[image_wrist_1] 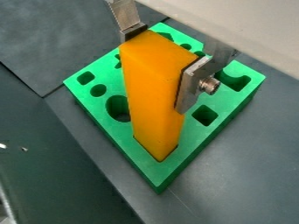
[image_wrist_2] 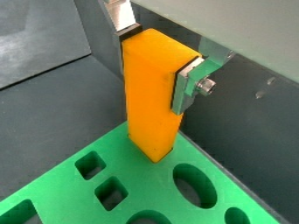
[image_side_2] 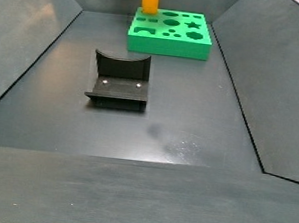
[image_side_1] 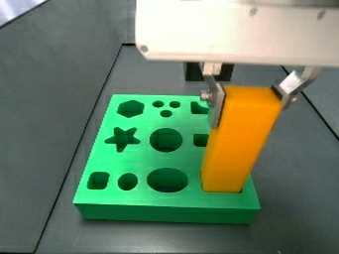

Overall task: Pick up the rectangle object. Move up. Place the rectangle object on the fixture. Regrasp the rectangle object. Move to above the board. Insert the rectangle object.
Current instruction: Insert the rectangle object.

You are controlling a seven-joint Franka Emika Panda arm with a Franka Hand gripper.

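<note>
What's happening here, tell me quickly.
The Panda arm's hand is clamped on the rectangle object, an orange-yellow block held upright at the green board. The block's lower end is down at the board's edge, apparently entering or just above its slot; the views do not settle how deep it sits. The fixture stands alone on the dark floor, apart from the board.
</note>
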